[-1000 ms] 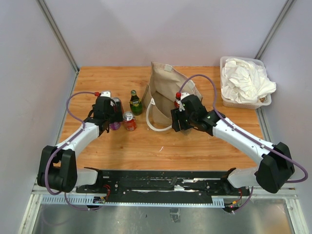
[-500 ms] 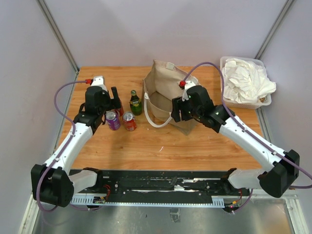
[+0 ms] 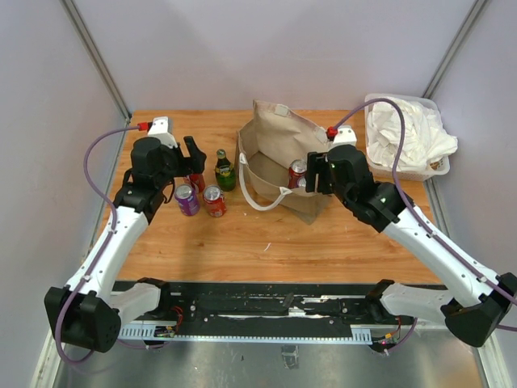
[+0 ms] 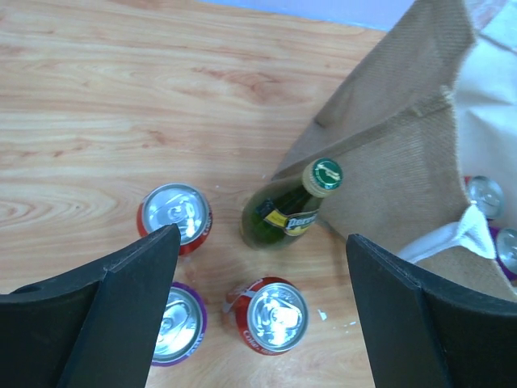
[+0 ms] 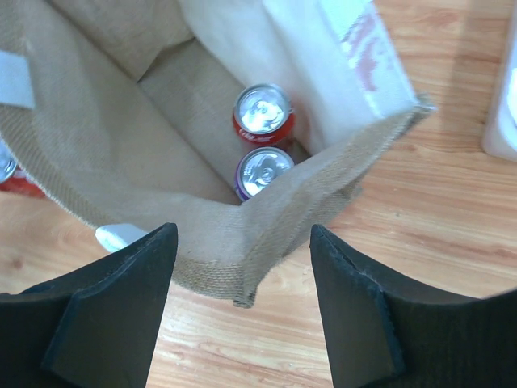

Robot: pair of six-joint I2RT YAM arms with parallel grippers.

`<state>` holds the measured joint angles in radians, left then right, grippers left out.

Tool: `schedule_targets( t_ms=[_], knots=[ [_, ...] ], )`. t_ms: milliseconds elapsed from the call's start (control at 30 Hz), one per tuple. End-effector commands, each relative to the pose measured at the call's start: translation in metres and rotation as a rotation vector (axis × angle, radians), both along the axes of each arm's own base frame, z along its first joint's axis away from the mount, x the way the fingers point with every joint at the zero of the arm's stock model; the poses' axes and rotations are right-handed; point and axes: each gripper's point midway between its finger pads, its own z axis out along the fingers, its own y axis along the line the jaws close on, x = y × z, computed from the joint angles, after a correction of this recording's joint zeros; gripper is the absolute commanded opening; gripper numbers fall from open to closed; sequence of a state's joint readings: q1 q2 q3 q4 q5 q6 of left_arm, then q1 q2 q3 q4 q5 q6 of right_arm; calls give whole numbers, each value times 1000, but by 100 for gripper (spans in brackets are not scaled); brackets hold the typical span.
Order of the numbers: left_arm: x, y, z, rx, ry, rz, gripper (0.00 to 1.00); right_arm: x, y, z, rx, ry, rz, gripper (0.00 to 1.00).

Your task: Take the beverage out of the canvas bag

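Note:
The tan canvas bag (image 3: 271,149) stands open at mid-table, with a white loop handle (image 3: 260,205) hanging at its front. In the right wrist view the bag (image 5: 121,137) holds a red can (image 5: 262,113) and a purple can (image 5: 262,170). The red can also shows from above (image 3: 297,172). My right gripper (image 3: 312,179) is open and empty, hovering over the bag's right front rim (image 5: 242,233). My left gripper (image 3: 188,160) is open and empty, above the drinks left of the bag (image 4: 262,241).
Left of the bag stand a green bottle (image 3: 224,170), a red can (image 3: 214,200), a purple can (image 3: 187,200) and another red can (image 4: 174,217). A clear bin of white cloth (image 3: 404,133) sits at the back right. Grey walls enclose the table.
My left gripper drew up and back. My right gripper moved from the bag's front to its right rim, uncovering the can inside.

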<state>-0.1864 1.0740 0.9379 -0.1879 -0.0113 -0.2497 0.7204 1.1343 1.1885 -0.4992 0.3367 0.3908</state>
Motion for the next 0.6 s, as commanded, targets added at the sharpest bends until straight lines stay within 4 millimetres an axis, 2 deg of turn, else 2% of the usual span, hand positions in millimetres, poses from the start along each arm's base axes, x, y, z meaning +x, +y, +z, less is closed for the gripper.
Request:
schedule_targets(
  t_ms=[0, 100, 200, 400, 567],
  knots=[
    [-2, -20, 42, -78, -102, -98, 87, 2, -31, 16, 1, -65, -180, 68],
    [-2, -29, 56, -95, -133, -136, 86, -1, -36, 13, 6, -63, -202, 68],
    [-3, -42, 72, -101, -174, -177, 85, -2, -35, 2, -2, -41, -203, 68],
    [-3, -85, 98, -90, -209, -287, 83, -1, -33, -22, -17, -6, -214, 68],
    [-1, -119, 108, -98, -216, -362, 83, -1, -34, -39, -32, 16, -221, 66]
  ],
)
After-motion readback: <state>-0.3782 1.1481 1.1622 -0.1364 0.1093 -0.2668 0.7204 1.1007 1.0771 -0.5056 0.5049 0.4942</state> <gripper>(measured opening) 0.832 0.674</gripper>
